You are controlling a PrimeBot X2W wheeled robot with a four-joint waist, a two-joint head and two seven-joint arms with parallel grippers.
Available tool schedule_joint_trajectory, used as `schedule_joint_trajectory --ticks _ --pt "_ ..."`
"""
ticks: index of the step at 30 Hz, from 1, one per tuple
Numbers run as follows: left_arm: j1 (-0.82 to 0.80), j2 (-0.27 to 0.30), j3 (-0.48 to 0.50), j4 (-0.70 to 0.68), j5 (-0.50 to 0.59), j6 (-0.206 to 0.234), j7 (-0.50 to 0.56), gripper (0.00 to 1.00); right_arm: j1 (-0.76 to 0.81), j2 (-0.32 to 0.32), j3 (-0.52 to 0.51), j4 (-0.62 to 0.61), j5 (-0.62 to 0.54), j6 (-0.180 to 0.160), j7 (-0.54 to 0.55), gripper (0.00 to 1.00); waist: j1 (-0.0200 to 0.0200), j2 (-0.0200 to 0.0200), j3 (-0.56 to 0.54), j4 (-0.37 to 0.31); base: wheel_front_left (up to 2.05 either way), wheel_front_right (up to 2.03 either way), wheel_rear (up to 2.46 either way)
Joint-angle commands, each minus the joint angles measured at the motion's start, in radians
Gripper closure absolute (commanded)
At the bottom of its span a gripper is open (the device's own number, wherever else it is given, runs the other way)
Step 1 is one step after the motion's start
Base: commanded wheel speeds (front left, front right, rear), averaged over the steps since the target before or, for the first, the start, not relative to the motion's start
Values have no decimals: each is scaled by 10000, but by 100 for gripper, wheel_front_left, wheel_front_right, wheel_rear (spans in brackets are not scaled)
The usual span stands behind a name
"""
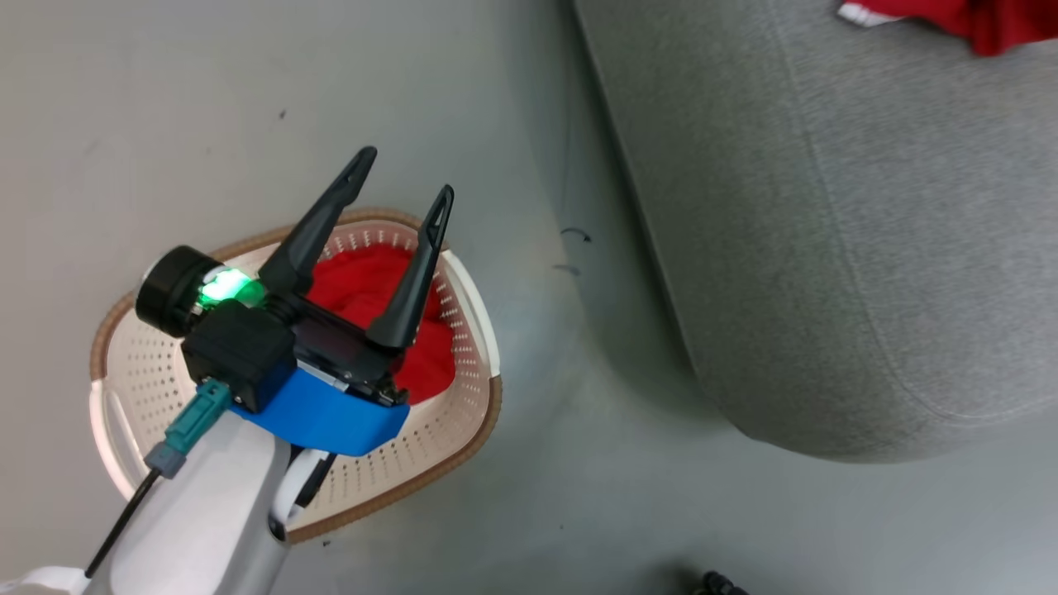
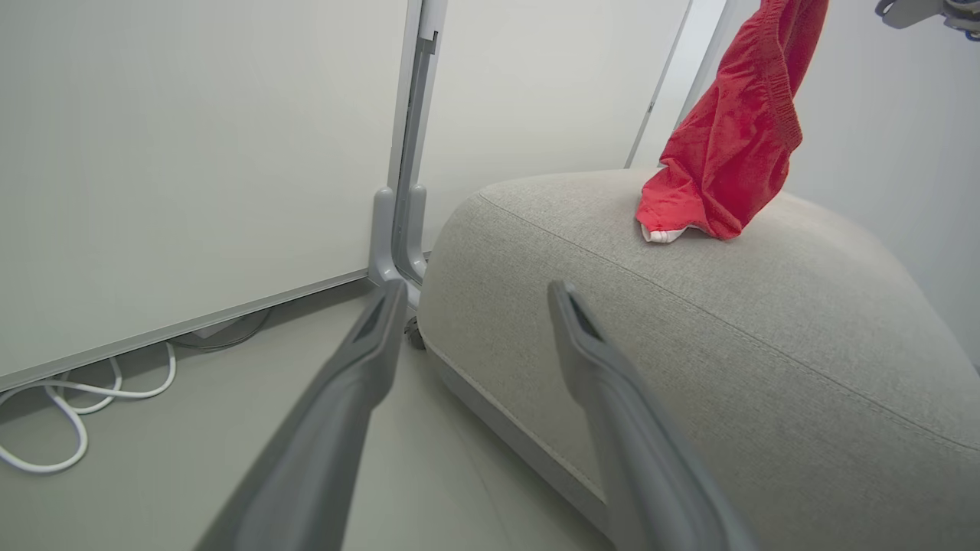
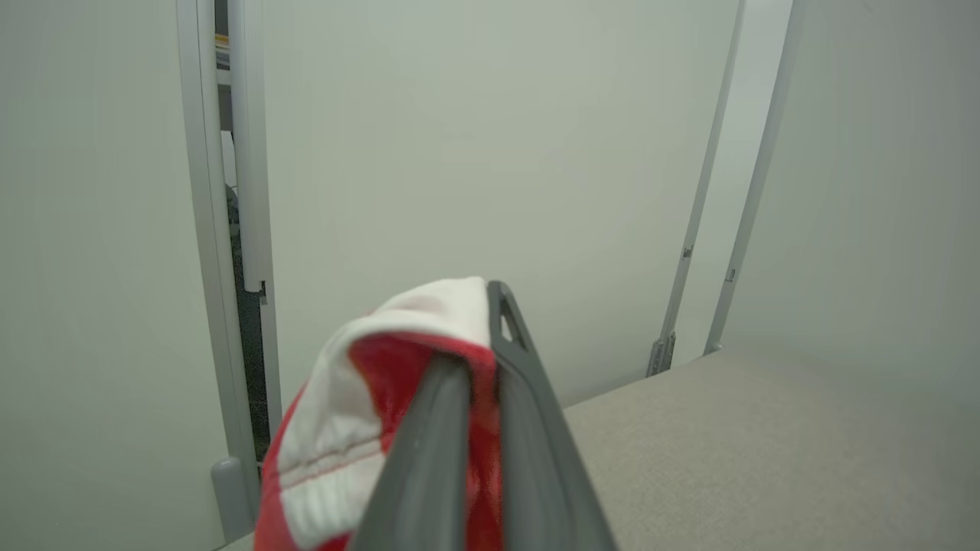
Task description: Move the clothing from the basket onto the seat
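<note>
The left gripper [image 1: 407, 172] hangs over the basket [image 1: 467, 372], its fingers spread wide with nothing between them. One red garment [image 1: 364, 285] lies bunched inside the basket. The right gripper [image 3: 475, 325] is pinched tight on a second red garment [image 2: 727, 145] at its white band. That garment's lower end touches the top of the grey sofa [image 2: 689, 344].

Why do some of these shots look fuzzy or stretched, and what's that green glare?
Head view: sharp, evenly lit; the green lamp blooms to white glare. Left wrist view: the wide lens stretches the near fingers, soft toward the bottom edge. Right wrist view: the close red-and-white garment is soft-focused.
</note>
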Motion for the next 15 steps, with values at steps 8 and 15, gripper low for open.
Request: schedule_joint_trajectory --ticks 8,15 --pt "-525 289 -165 -160 124 -11 -45 0 739 238 -1060 1984 -483 5 197 100 -2 0 796 300 0 0 0" --pt "-464 181 -251 90 -10 -11 -45 0 1039 378 -1484 3278 -908 3 -55 28 -2 0 565 380 0 0 0"
